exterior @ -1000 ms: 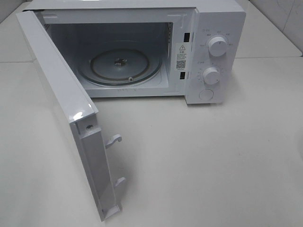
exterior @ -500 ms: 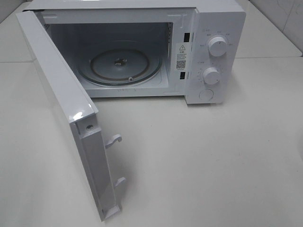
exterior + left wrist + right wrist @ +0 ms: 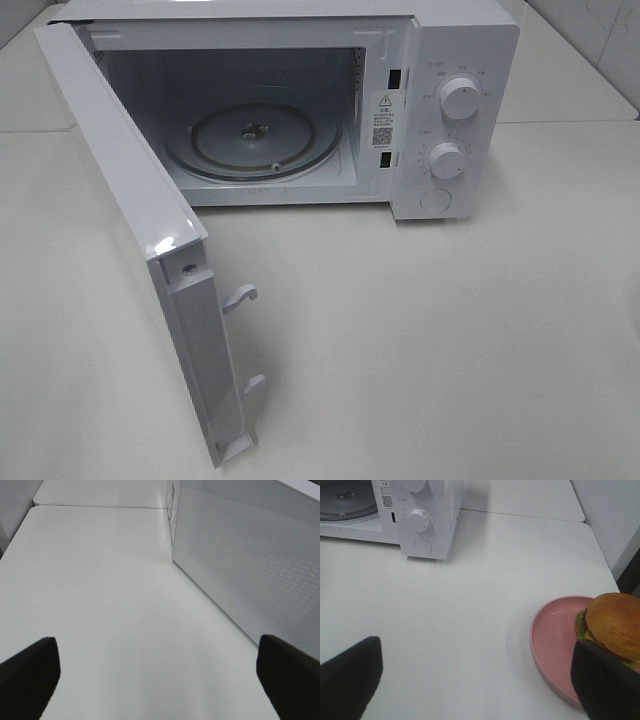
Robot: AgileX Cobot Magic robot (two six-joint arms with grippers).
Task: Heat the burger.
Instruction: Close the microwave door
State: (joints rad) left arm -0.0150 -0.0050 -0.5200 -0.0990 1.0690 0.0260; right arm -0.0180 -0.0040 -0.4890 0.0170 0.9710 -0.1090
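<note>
Nothing changed since earlier frames, microwave (image 3: 300, 110) door (image 3: 130, 230) open, burger (image 3: 612, 625) on pink plate (image 3: 552, 650), both end effectors spread apart

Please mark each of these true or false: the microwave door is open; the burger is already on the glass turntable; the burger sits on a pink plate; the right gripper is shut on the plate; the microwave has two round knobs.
1. The microwave door is open. True.
2. The burger is already on the glass turntable. False: the turntable is bare, and the burger is out on the table.
3. The burger sits on a pink plate. True.
4. The right gripper is shut on the plate. False: its jaws stand wide apart and hold nothing.
5. The microwave has two round knobs, an upper knob and a lower knob. True.
</note>
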